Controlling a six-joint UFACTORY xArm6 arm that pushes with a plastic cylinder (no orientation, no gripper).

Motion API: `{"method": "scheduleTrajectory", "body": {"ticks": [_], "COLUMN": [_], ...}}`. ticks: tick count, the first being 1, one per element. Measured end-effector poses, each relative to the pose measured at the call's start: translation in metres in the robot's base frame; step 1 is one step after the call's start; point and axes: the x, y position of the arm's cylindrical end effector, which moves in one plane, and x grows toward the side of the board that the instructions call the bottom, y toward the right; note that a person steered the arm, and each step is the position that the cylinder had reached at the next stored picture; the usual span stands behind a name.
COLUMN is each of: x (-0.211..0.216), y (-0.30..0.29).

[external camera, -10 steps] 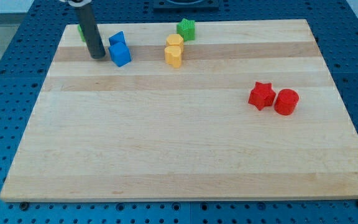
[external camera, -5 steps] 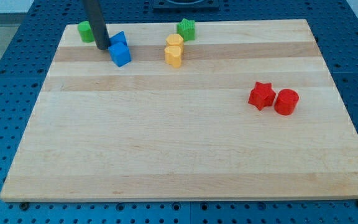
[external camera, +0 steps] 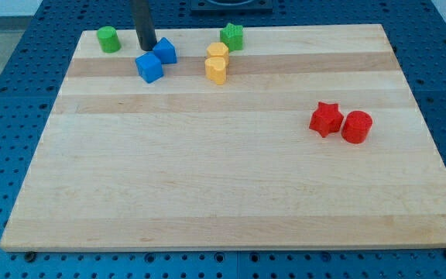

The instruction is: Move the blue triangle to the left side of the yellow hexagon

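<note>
The blue triangle (external camera: 165, 50) lies near the view's top, just right of my tip (external camera: 146, 47), which touches or nearly touches its left side. A blue cube (external camera: 149, 67) sits just below the tip and the triangle. Two yellow blocks stand to the right: the upper one (external camera: 217, 51) and the lower one (external camera: 216, 69) touch each other; which is the hexagon I cannot tell for sure. A gap separates the blue triangle from the yellow pair.
A green cylinder (external camera: 108, 39) stands at the top left, left of the rod. A green star-like block (external camera: 232, 36) sits above the yellow blocks. A red star (external camera: 326, 118) and a red cylinder (external camera: 356, 126) lie together at the right of the wooden board (external camera: 223, 194).
My tip moved up and to the right, past the blue cube. The blue triangle slid right, away from the cube toward the yellow blocks. The green cylinder is uncovered.
</note>
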Motion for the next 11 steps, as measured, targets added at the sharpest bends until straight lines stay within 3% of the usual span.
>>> {"method": "scheduleTrajectory", "body": {"ticks": [3, 5, 8, 11], "x": [0.013, 0.014, 0.049, 0.049], "y": [0.064, 0.035, 0.009, 0.076]}}
